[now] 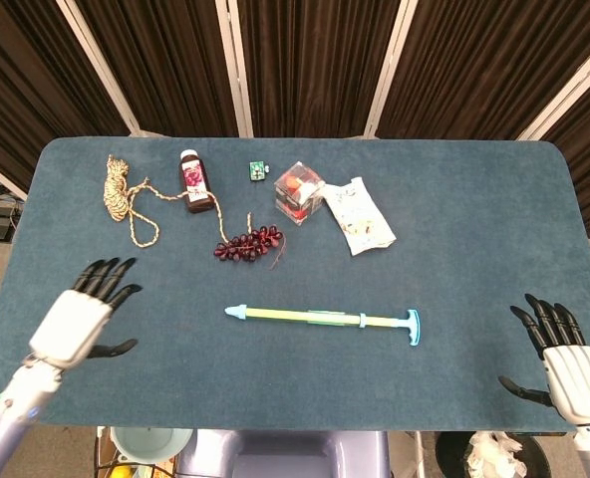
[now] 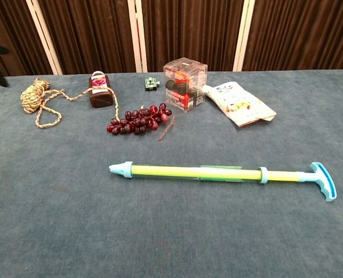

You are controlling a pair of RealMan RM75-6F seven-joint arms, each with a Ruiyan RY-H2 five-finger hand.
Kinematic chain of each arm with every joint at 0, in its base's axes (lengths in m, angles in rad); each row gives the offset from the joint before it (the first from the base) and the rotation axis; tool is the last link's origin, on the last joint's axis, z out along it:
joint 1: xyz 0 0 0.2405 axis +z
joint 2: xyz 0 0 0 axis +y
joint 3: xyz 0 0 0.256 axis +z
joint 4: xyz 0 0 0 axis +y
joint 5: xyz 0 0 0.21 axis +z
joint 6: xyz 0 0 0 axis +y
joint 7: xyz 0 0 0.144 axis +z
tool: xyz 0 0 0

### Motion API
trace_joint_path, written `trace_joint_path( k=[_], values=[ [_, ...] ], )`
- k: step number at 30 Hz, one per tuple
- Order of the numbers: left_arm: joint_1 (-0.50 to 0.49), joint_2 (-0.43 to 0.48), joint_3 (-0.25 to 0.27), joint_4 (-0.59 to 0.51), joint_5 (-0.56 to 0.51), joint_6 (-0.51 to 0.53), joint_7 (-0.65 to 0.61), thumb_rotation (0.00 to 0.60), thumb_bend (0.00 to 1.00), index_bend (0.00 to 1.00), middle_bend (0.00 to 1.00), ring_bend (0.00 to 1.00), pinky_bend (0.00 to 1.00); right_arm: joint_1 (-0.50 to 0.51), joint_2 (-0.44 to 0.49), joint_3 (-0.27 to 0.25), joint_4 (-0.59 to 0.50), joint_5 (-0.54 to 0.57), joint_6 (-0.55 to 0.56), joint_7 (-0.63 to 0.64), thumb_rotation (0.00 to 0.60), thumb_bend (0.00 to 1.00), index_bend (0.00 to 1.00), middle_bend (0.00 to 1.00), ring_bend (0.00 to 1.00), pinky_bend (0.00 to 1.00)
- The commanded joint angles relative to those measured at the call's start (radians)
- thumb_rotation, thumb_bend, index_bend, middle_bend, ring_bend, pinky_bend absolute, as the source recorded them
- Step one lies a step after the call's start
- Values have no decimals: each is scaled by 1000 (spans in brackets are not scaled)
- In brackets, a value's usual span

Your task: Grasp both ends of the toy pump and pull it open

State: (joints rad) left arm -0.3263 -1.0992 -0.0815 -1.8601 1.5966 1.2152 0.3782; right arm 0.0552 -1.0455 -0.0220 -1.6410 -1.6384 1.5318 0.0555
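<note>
Both hands hold nothing, fingers spread: my left hand (image 1: pixel 76 321) near the table's (image 1: pixel 474 219) left edge, right hand (image 1: pixel 566 368) cut off at its front right corner, toy pump (image 1: pixel 325 318) untouched.

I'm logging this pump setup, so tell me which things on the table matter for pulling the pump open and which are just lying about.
For the job:
toy pump
left hand, open
right hand, open

Lying about:
rope
dark bottle
toy grapes
small green item
clear box
snack packet
</note>
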Motion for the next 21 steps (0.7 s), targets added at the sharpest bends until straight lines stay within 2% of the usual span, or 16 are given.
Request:
trace_joint_path(
  k=[1, 12, 21],
  values=[
    [-84, -110, -56, -29, -137, -101, 134, 600, 149, 274, 20, 0, 98, 0, 0, 1, 0, 2, -2, 1, 600, 132, 119, 0, 0, 0],
    [-201, -373, -78, 61, -356, -159, 381, 600, 203, 325, 35, 0, 98, 3, -1, 6, -3, 14, -19, 1, 600, 133, 123, 0, 0, 0],
    [-270, -520, -94, 174, -450, -152, 477, 600, 227, 350, 42, 0, 98, 4, 3, 5, -7, 14, -25, 13, 600, 134, 123, 0, 0, 0]
  ],
)
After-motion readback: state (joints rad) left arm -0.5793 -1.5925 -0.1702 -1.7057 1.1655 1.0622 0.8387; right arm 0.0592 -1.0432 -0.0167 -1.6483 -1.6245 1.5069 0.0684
